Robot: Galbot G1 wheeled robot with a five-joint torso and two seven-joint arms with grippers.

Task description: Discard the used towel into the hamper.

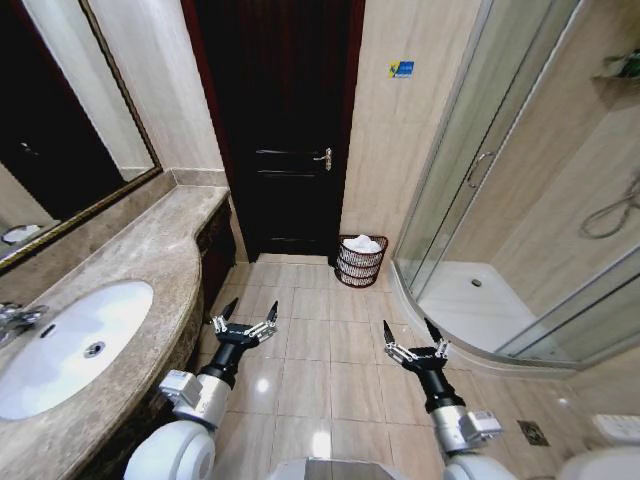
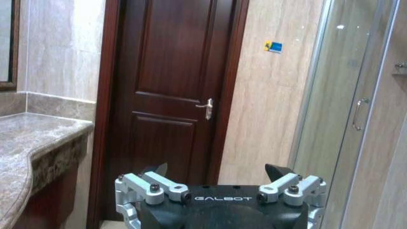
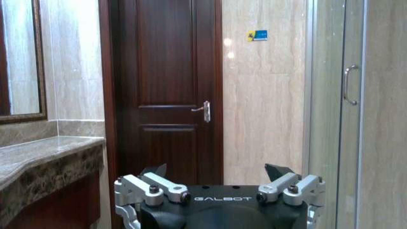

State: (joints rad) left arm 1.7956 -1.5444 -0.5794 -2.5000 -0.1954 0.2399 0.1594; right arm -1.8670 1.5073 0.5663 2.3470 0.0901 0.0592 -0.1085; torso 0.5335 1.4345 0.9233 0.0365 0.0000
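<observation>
Both pairs of jaws stand spread wide and hold nothing. A white towel [image 1: 364, 243] lies in the hamper [image 1: 360, 263], which sits on the tiled floor [image 1: 310, 340] by the wall, between the dark door [image 1: 285, 120] and the shower enclosure [image 1: 500, 180]. Well short of it hover the left gripper [image 1: 247, 315] (near the marble counter [image 1: 150, 290]) and the right gripper [image 1: 410, 335]

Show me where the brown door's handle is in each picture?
Head view: the door handle sits top middle, on the dark door's right edge.
Left wrist view: it is mid-picture, above the left gripper.
Right wrist view: mid-picture, above the right gripper.
Shared landmark: blue wall sticker.
</observation>
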